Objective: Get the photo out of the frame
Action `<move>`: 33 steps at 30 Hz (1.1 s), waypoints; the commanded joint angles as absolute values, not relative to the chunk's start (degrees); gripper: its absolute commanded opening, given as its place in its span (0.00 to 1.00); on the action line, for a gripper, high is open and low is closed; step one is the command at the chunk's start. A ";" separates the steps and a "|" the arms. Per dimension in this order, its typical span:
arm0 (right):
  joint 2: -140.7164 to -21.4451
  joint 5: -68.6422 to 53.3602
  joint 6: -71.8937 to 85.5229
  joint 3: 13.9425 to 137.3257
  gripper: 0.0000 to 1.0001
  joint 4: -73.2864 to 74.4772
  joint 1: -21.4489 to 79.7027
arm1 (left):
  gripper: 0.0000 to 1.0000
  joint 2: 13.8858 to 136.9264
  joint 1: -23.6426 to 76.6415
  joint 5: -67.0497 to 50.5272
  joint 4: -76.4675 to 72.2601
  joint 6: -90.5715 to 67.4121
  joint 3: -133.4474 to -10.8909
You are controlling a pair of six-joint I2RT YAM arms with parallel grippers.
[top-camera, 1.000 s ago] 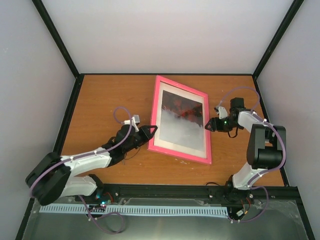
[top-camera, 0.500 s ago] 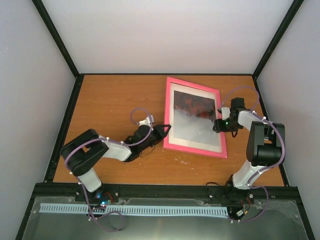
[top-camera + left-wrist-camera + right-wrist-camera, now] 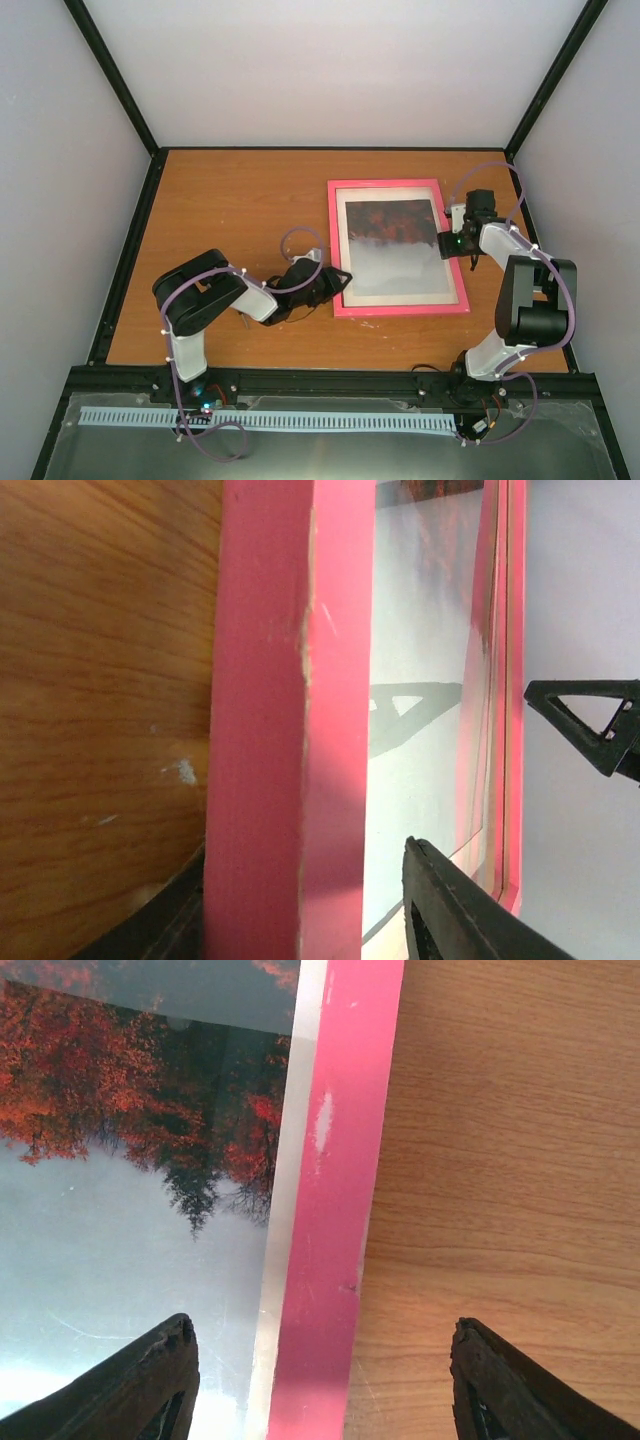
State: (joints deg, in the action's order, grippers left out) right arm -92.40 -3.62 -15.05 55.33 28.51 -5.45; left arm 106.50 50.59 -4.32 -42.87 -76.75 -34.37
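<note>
The frame (image 3: 400,308), thin bright pink border, lies flat and face up on the right half of the wooden table, square to its edges. The photo (image 3: 393,245) sits inside it, dark red and black at the far half, pale grey at the near half. My left gripper (image 3: 337,284) is open at the frame's near left side; in the left wrist view (image 3: 305,880) its jaws straddle the pink border (image 3: 270,730), one finger over the photo (image 3: 420,630). My right gripper (image 3: 447,243) is open wide at the right side; in the right wrist view (image 3: 320,1330) it straddles the border (image 3: 335,1210) beside the photo (image 3: 130,1160).
The bare wooden table (image 3: 220,210) spreads to the left of the frame. Black cage posts and white walls close in the back and sides. A black rail (image 3: 330,380) runs along the near edge. My right gripper's finger (image 3: 590,720) shows beyond the frame in the left wrist view.
The frame has turned from tilted to square with the table and slid right. My left arm reached right with it. My right gripper moved back and right along the frame's right side.
</note>
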 commanded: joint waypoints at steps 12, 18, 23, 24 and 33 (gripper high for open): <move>-90.41 -2.40 -16.08 54.67 0.69 27.26 -5.50 | 0.63 97.68 51.00 4.18 -17.59 -66.54 -41.68; -89.39 -3.07 -16.17 54.45 0.69 27.28 -5.49 | 0.71 96.69 51.04 10.56 -6.05 -61.60 -49.27; -88.94 -3.73 -16.36 54.36 0.69 27.34 -5.54 | 0.78 101.40 50.53 11.56 1.45 -57.90 -57.67; -88.71 -3.78 -16.38 54.26 0.69 27.30 -5.53 | 0.79 102.36 50.29 11.50 3.37 -57.51 -59.36; -88.15 -4.46 -16.65 54.05 0.69 27.19 -5.49 | 0.79 105.67 48.56 8.37 4.62 -57.58 -61.21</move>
